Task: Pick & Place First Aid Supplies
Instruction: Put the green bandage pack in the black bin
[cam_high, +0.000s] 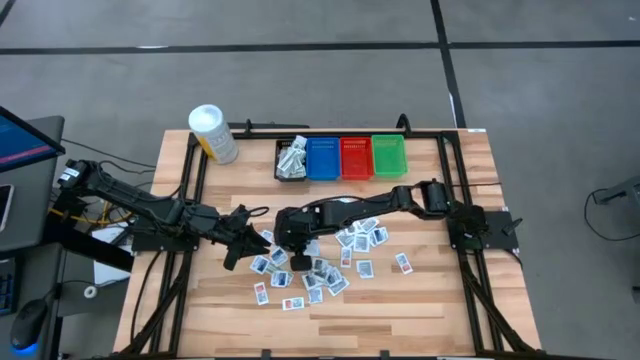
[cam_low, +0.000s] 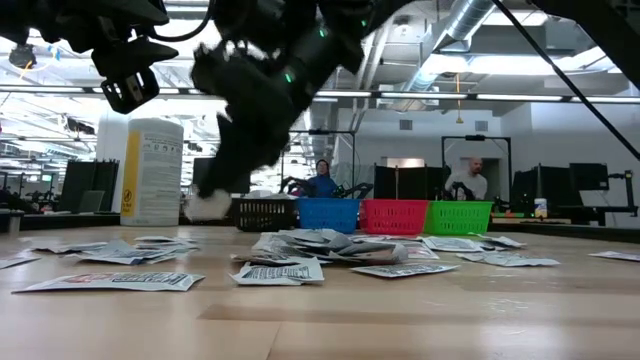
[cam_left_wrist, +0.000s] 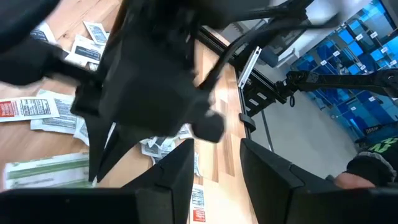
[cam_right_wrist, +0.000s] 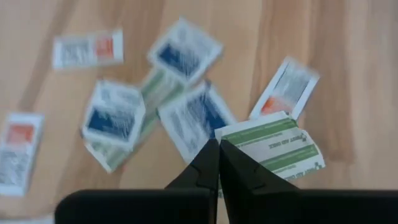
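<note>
Hand (cam_right_wrist: 219, 149) of the right arm: fingers pressed together, pinching the edge of a green-striped packet (cam_right_wrist: 273, 146) above the desk (cam_high: 440, 300), over the scattered packets (cam_high: 330, 262) at mid-desk. Left hand (cam_high: 238, 250): part open, empty, just beside the pile's left edge, close to the right hand. Behind the pile stand four bins: black bin (cam_high: 291, 160) already holding packets, then blue bin (cam_high: 323, 157), red bin (cam_high: 356, 156), green bin (cam_high: 388, 155). White tub (cam_high: 213, 133) at far left.

My right gripper (cam_right_wrist: 219, 160), dark fingers pinched together, grips a green-striped white paper packet (cam_right_wrist: 273, 147) above small flat packets (cam_right_wrist: 115, 115) scattered on pale wooden table (cam_right_wrist: 348, 74).
</note>
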